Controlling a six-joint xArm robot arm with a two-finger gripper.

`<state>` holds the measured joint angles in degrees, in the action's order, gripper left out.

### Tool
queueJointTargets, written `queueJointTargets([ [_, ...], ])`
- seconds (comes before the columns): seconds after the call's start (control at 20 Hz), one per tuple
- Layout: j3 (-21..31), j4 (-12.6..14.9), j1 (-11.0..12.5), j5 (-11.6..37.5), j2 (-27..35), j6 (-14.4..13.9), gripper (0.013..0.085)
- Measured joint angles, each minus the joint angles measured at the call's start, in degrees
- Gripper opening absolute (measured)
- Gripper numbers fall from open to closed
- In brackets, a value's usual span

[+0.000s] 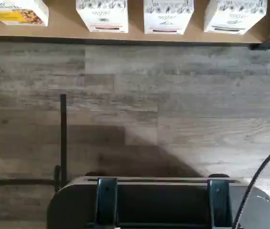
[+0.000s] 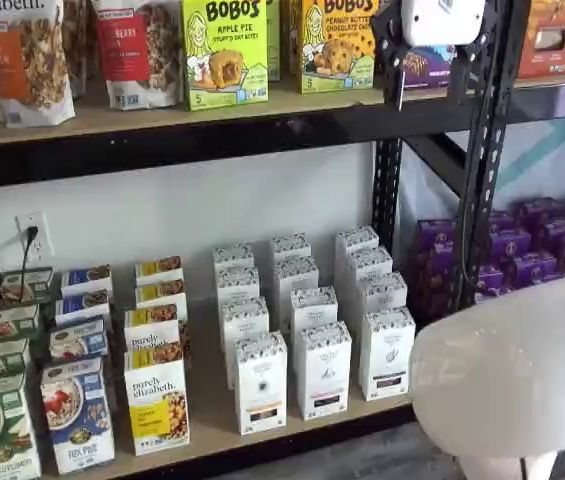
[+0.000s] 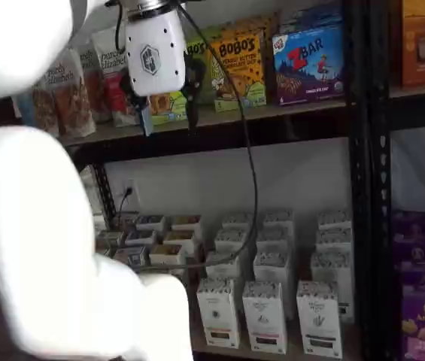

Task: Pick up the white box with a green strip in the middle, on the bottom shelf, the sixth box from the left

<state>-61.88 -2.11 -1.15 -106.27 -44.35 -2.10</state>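
The white box (image 2: 387,355) stands at the right end of the front row on the bottom shelf (image 2: 212,420), a short dark greenish band low on its front. It shows in both shelf views, its other sight being the white box (image 3: 319,316). In the wrist view it is the white box (image 1: 235,16) on the shelf board (image 1: 63,26), beside two similar cartons. My gripper (image 3: 167,113) hangs high, level with the upper shelf and far above the box. Its two black fingers stand apart with nothing between them. The gripper (image 2: 437,70) also shows by the rack upright.
Two similar white cartons (image 2: 260,385) (image 2: 324,370) and a yellow-banded box (image 2: 157,400) stand left of the target. Purple boxes (image 2: 537,250) fill the rack to the right. A black upright (image 2: 482,150) rises nearby. The white arm (image 3: 39,248) blocks much of the left.
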Motion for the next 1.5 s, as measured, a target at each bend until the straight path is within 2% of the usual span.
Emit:
queueJointTargets([
  [0.15,-0.49,-1.73,1.3,-0.95,0.59,0.72,0.085],
  [0.25,-0.17,-1.82,1.4,-0.51,0.5,0.85,0.085],
  [0.3,0.16,-1.24,1.07,-0.13,0.43,0.73,0.085],
  [0.4,1.65,3.67,-1.95,1.54,-0.09,-0.83,0.085],
  [0.5,4.26,4.71,-1.54,4.13,-0.62,-0.48,0.085],
  [0.7,11.73,3.29,1.89,12.4,-2.07,2.28,0.085],
  [0.85,16.46,4.98,2.22,17.98,-2.52,2.45,0.085],
  [1.0,21.17,3.16,4.67,23.58,-1.96,4.68,0.085],
  [1.3,29.03,2.03,8.17,35.35,3.35,8.34,0.085],
  [1.5,32.45,2.37,9.48,44.24,8.27,9.52,0.085],
])
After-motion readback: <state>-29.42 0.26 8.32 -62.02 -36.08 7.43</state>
